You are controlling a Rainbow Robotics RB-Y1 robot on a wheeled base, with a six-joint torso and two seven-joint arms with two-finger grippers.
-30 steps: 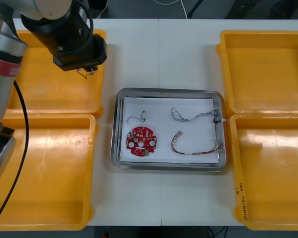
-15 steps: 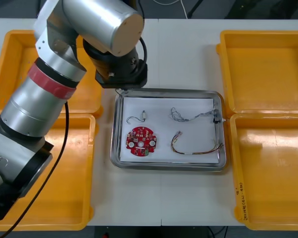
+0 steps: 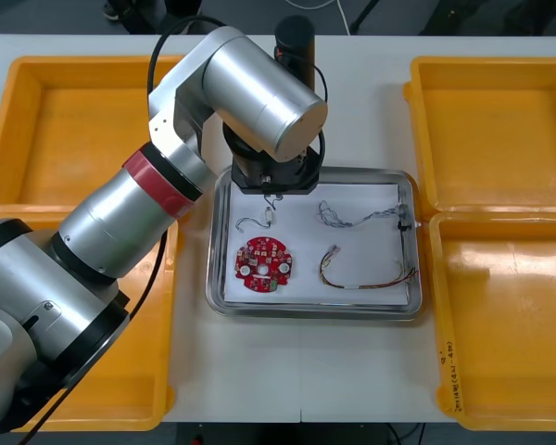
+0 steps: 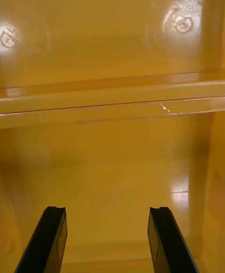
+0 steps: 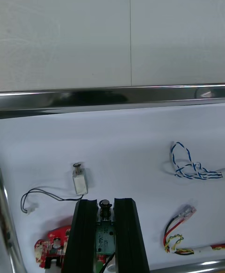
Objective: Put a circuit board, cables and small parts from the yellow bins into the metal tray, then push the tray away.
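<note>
A small metal part (image 5: 105, 228), seemingly greenish with a silver pin, is clamped in the left gripper (image 5: 105, 202) above the far left of the metal tray (image 3: 310, 170), near a similar part (image 5: 80, 182) with a black lead (image 5: 47, 193). It is best lowered onto bare white lining (image 5: 131, 137), clear of that part and the red circuit board (image 3: 263, 262), before being released. The right gripper (image 4: 107, 216) is parked, fingers spread, over a yellow bin (image 4: 112, 34).

The front view looks steeply down; both wrist views sit close. Front and left wrist share the shiny metal tray (image 3: 315, 313).
</note>
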